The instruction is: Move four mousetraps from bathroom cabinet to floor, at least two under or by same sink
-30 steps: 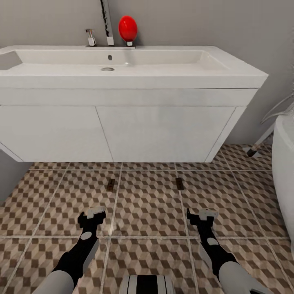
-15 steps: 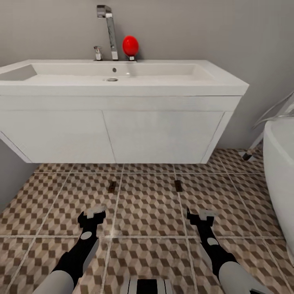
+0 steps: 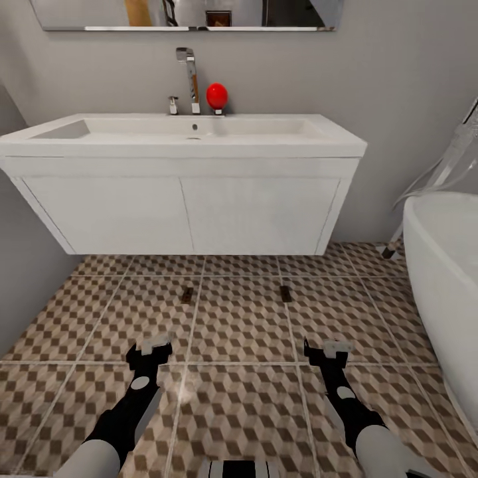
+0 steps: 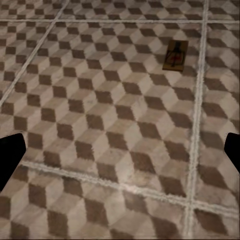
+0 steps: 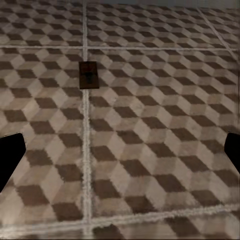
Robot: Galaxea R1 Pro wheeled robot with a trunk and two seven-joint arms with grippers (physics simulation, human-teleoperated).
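Two mousetraps lie flat on the cube-patterned bathroom floor (image 3: 239, 332), just in front of the white wall-hung sink unit (image 3: 186, 212). One mousetrap (image 3: 188, 294) (image 4: 175, 55) is ahead of my left gripper (image 3: 151, 348) (image 4: 120, 155). The other mousetrap (image 3: 285, 293) (image 5: 88, 75) is ahead of my right gripper (image 3: 325, 348) (image 5: 120, 155). Both grippers hover low over the tiles, open and holding nothing, well short of the traps. The orange-brown cabinet is out of view.
A white bathtub (image 3: 445, 279) curves in along the right side. A grey wall (image 3: 20, 265) closes the left. On the sink top stand a chrome tap (image 3: 191, 76) and a red egg-shaped object (image 3: 216, 97), below a mirror edge (image 3: 186, 16).
The whole picture has shifted: the camera has drawn back and tilted up, so the sink unit looks smaller and the mirror edge has appeared. Arms and traps have not moved.
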